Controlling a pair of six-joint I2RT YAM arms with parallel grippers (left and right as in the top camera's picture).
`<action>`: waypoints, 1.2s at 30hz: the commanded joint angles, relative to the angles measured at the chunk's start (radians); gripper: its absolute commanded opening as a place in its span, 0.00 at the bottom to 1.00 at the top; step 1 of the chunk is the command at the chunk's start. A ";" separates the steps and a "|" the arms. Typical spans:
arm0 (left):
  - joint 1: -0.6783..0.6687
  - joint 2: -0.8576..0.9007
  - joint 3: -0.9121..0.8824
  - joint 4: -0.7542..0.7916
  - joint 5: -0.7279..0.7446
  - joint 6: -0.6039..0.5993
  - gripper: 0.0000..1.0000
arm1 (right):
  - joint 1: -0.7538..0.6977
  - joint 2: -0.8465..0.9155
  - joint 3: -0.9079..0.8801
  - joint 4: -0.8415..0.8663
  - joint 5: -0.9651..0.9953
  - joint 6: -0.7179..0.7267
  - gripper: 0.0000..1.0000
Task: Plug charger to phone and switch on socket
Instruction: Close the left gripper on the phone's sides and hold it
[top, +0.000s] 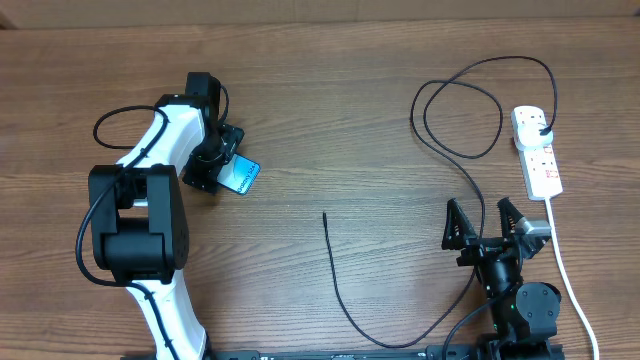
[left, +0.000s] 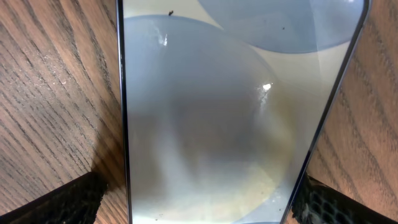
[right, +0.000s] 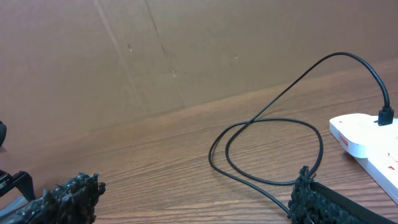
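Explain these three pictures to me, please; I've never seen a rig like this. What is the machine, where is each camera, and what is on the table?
The top picture looks straight down on a wooden table with two robot arms, each ending in a two-finger gripper. The other two pictures come from cameras on the arms' wrists. The left gripper is at the phone; its camera sees the phone filling the frame between the dark fingertips, though actual contact is not clear. The right gripper is open and empty. On the table lie the black charger cable, its free tip loose, its plug in the white socket strip.
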 joint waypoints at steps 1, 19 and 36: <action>0.004 0.011 -0.017 -0.003 -0.032 -0.024 1.00 | 0.004 -0.010 -0.011 0.006 0.009 0.001 1.00; 0.004 0.011 -0.017 -0.007 -0.012 -0.024 0.99 | 0.004 -0.010 -0.011 0.006 0.009 0.001 1.00; 0.004 0.011 -0.039 -0.006 -0.005 -0.024 1.00 | 0.004 -0.010 -0.011 0.006 0.009 0.001 1.00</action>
